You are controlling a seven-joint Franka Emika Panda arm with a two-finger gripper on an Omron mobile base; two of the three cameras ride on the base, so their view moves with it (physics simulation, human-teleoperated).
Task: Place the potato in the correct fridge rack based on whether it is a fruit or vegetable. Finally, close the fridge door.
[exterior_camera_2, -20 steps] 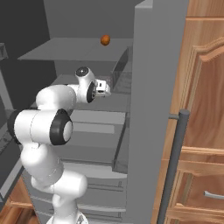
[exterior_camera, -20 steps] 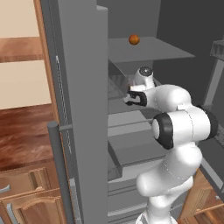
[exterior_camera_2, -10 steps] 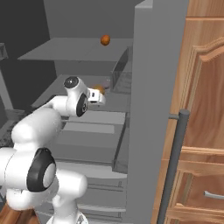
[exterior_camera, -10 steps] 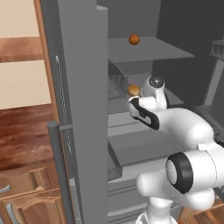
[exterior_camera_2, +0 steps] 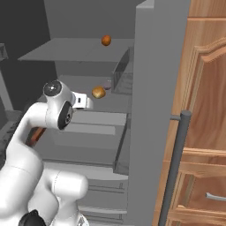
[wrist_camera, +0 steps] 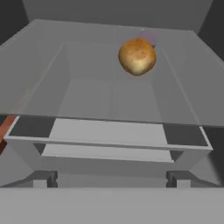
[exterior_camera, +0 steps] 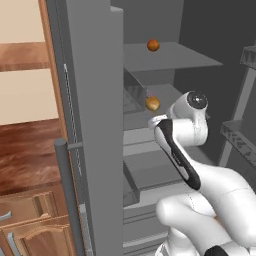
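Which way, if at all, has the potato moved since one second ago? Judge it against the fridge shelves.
It has not moved. The potato still sits on the fridge rack, below the orange-brown ball on the top shelf, while the claw has drawn back.

The gripper (wrist_camera: 112,177) has let go and backed away, jaws spread wide; the potato (exterior_camera: 152,103) now sits on the fridge rack (exterior_camera: 167,95).
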